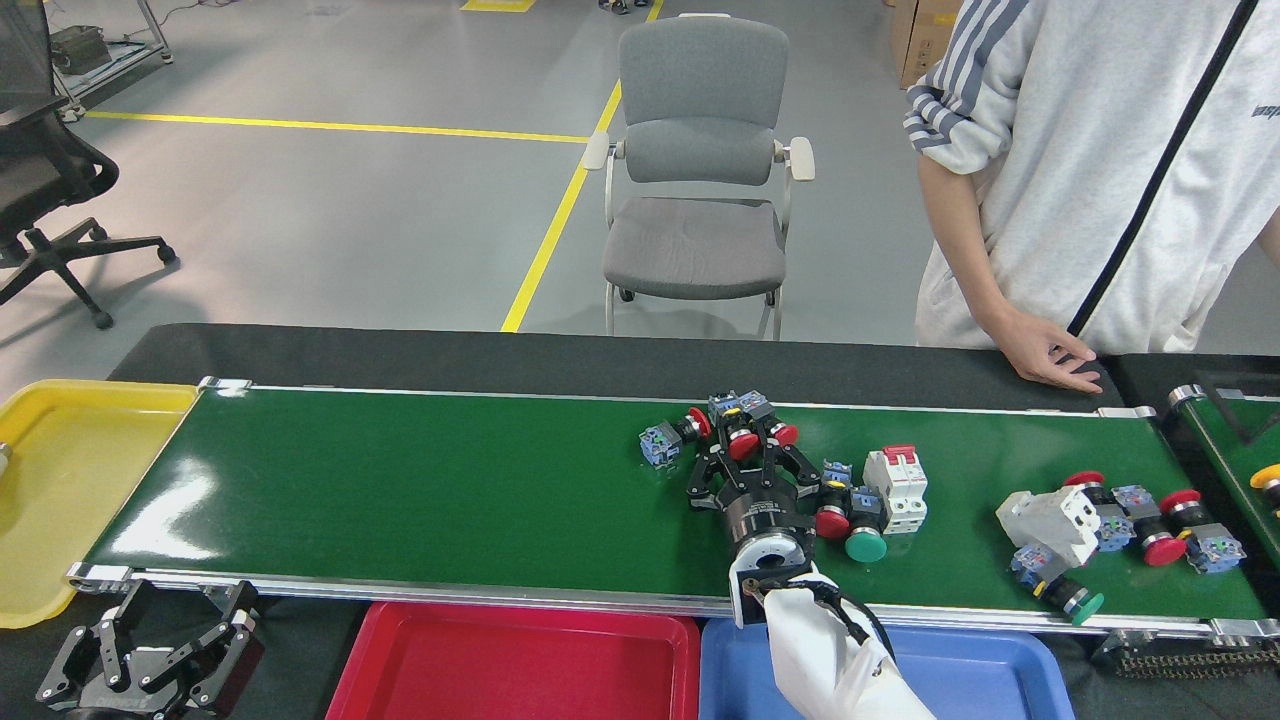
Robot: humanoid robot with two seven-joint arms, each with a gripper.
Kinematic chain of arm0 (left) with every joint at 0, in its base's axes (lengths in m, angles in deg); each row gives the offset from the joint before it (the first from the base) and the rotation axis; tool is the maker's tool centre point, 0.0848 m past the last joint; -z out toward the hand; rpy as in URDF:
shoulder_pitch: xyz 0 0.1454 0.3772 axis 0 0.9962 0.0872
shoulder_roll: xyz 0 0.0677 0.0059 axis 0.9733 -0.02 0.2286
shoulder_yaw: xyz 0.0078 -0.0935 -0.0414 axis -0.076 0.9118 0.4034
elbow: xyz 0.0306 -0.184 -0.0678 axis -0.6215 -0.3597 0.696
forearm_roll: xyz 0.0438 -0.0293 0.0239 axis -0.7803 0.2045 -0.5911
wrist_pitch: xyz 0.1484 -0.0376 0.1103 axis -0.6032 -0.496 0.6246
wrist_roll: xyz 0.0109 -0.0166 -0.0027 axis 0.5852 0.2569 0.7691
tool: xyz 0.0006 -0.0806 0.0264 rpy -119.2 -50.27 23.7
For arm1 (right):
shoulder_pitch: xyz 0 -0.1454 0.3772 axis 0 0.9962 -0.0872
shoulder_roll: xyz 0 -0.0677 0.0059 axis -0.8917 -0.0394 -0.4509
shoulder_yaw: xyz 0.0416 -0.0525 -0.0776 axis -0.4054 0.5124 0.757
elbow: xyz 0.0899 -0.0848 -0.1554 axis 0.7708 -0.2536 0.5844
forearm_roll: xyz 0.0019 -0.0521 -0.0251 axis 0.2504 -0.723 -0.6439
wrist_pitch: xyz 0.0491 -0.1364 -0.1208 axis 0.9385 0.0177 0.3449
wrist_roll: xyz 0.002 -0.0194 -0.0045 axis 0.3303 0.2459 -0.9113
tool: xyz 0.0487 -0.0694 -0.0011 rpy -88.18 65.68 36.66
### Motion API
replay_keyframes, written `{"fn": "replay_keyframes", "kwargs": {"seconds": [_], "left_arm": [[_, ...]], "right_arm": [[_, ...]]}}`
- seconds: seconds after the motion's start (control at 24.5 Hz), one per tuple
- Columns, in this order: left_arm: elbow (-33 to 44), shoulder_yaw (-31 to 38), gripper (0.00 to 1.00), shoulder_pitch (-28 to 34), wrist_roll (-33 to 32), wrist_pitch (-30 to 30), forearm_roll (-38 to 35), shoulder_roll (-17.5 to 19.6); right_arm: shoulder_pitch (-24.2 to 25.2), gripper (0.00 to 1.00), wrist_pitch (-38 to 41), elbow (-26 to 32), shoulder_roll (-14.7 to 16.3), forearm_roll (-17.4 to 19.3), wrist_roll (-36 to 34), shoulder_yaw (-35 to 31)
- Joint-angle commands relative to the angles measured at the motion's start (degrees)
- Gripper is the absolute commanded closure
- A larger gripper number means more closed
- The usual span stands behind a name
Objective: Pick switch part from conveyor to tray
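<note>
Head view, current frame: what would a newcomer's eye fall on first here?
First, the long green conveyor across the middle, where the right gripper closes around a red push-button switch in a small cluster of switch parts. Next, the person in a light striped jacket at upper right, one hand resting on the black edging. Bright yellow, red and blue trays frame the near and left edges.

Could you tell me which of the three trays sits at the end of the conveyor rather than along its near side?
The yellow tray, at the conveyor's left end; red and blue flank its near rail.
</note>
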Motion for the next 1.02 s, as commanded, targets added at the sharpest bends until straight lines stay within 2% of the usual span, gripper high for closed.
{"fn": "replay_keyframes", "kwargs": {"seconds": [0.0, 0.12, 0.29, 0.37, 0.41, 0.45, 0.49, 0.53, 0.57, 0.65, 0.82, 0.9, 0.98], "left_arm": [[0.6, 0.5, 0.00, -0.1, 0.2, 0.3, 0.0, 0.8], [0.7, 0.6, 0.00, 0.1, 0.2, 0.4, 0.0, 0.8], [0.7, 0.6, 0.00, 0.2, 0.2, 0.4, 0.0, 0.8], [0.7, 0.6, 0.00, 0.2, 0.2, 0.4, 0.0, 0.8], [0.7, 0.5, 0.00, 0.1, 0.2, 0.5, 0.0, 0.8], [0.7, 0.5, 0.00, 0.0, 0.2, 0.5, 0.0, 0.8], [0.7, 0.4, 0.00, 0.0, 0.2, 0.5, 0.0, 0.8], [0.8, 0.2, 0.00, -0.1, 0.2, 0.5, 0.0, 0.7], [0.9, 0.2, 0.00, -0.1, 0.2, 0.5, -0.1, 0.7], [0.9, 0.1, 0.00, 0.0, 0.2, 0.6, -0.1, 0.7], [1.1, -0.8, 0.00, -0.7, 0.2, 3.7, -0.3, 0.8], [1.1, -1.0, 0.00, -1.7, 0.2, 6.1, -0.3, 0.8], [0.6, -1.0, 0.00, -2.2, 0.2, 8.3, -0.4, 0.8]], "right_arm": [[0.2, 0.99, 1.6, 4.4, 0.8, -0.2, -0.8, 0.8], [2.3, 0.99, 3.3, 10.8, 2.6, -0.1, -0.8, 4.8], [7.2, 0.99, 10.7, 23.2, 6.0, -0.6, -0.3, 13.3], [7.8, 0.99, 13.0, 24.5, 6.6, -1.9, -0.1, 18.0], [8.1, 0.92, 13.8, 24.5, 6.6, -2.8, -0.1, 20.5], [8.3, 0.79, 14.2, 24.5, 6.6, -3.4, -0.2, 22.8], [8.7, 0.62, 14.3, 24.5, 6.5, -3.6, -0.2, 24.2], [9.0, 0.28, 14.3, 24.5, 6.4, -3.6, -0.3, 25.5], [9.7, 0.19, 14.4, 24.7, 6.2, -3.6, -0.3, 26.0], [10.5, 0.11, 14.4, 24.8, 5.7, -3.6, -0.3, 26.1], [10.4, 0.04, 14.4, 25.9, 5.7, -3.6, -0.3, 26.0], [10.5, 0.04, 13.7, 26.7, 5.5, -3.5, -0.4, 25.1], [10.6, 0.04, 12.1, 27.1, 5.3, -3.3, -0.4, 21.4]]}}
